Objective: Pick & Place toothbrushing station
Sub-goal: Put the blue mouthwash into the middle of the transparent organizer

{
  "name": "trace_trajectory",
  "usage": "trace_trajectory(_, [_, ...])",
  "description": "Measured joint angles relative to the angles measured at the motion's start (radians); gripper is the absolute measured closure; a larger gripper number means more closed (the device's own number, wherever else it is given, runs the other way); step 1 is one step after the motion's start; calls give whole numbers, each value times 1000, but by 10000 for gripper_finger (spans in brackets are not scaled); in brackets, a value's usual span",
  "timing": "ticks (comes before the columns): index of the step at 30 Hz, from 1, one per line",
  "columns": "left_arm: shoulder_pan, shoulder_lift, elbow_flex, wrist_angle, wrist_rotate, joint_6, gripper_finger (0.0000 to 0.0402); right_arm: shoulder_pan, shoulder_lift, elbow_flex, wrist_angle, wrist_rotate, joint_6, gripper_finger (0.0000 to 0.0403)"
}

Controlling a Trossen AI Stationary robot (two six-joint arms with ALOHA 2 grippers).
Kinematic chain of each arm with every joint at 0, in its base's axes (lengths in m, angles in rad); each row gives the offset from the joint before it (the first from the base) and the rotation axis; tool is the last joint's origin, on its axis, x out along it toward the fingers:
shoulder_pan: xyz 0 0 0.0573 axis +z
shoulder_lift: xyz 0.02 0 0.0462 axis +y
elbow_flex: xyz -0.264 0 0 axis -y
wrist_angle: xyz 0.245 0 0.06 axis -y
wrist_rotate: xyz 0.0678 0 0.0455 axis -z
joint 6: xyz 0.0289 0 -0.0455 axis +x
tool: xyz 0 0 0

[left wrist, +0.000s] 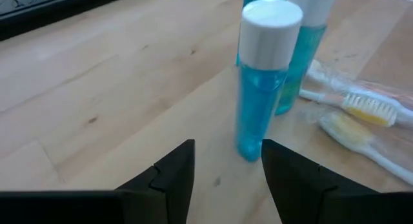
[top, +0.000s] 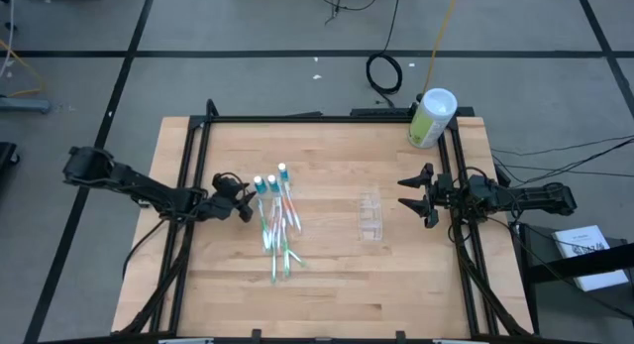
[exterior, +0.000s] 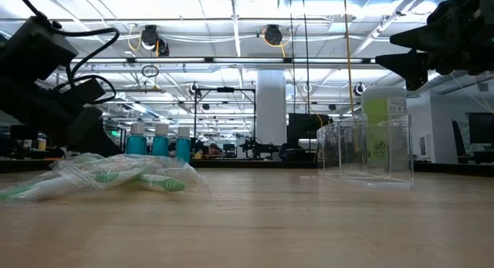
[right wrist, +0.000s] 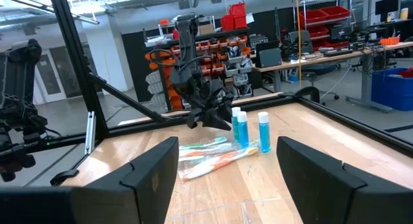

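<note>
Three slim teal tubes with white caps stand upright on the wooden table, beside a pile of wrapped toothbrushes that lies flat. They also show in the low view: tubes, toothbrushes. The clear plastic cup stands right of centre, and shows in the low view. My left gripper is open, low over the table, just left of the tubes. In its wrist view the nearest tube stands just beyond the gap between its fingers. My right gripper is open and empty, right of the cup and above table height.
A pale-green canister with a white lid stands at the table's far right corner. A black frame borders the table's far, left and right sides. Bare wood lies between the toothbrushes and the cup, and along the near edge.
</note>
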Motion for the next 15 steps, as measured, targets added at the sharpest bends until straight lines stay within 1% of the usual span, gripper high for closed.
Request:
trace_trajectory(7, [0,78,0,162,18,54,220,0,0,0,1,0,0,149])
trace_trajectory(15, [19,167,0,220,-2,33,220,0,0,0,3,0,0,149])
